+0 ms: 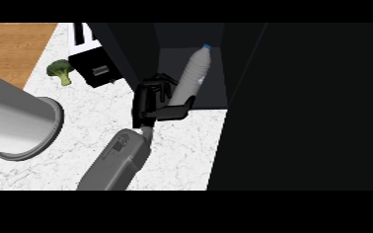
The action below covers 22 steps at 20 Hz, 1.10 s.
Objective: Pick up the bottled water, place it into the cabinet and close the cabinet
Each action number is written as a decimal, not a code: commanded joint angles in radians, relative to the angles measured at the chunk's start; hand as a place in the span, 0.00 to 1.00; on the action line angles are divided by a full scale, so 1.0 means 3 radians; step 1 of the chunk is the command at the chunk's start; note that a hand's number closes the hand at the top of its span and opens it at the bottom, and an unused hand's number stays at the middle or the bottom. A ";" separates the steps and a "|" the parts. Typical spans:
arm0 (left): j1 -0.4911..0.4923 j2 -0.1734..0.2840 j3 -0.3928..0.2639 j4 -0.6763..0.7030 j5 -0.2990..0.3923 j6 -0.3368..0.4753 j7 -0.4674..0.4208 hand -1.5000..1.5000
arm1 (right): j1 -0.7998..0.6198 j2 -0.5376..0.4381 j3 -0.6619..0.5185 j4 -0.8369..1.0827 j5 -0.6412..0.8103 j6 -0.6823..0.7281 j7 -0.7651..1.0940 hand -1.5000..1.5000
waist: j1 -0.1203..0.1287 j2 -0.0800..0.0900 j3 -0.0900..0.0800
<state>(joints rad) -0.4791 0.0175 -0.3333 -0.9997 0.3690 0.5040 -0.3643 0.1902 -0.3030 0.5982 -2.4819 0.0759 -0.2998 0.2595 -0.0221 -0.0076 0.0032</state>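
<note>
Inside the cabinet [211, 86] at one o'clock, the bottled water [194, 71] is still held; the hand [154, 101], fingers closed around it, sits at the opening.

Place: I am looking at a kitchen.
Counter: white marble counter [182, 148] is spreading below me.
Ten o'clock: broccoli [60, 71] is lying beside a black toaster [94, 61].
Twelve o'clock: dark cabinet [218, 79] is standing open.

Grey bottled water [194, 72], blue cap up top, leans tilted inside the dark cabinet [175, 59], whose door hangs open.
</note>
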 commanded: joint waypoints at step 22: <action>-0.1655 -0.0056 0.0396 0.1979 -0.0051 0.0475 -0.0413 1.00 | 0.0150 -0.0200 -0.0240 -0.0302 -0.0307 0.0158 -0.0116 0.00 | -0.0173 0.0108 -0.0015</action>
<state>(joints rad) -0.8849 0.0103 -0.2519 -0.5508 0.3668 0.6567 -0.4427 0.2401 -0.3458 0.5538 -2.4824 0.0246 -0.2671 0.1719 -0.0655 0.0142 0.0005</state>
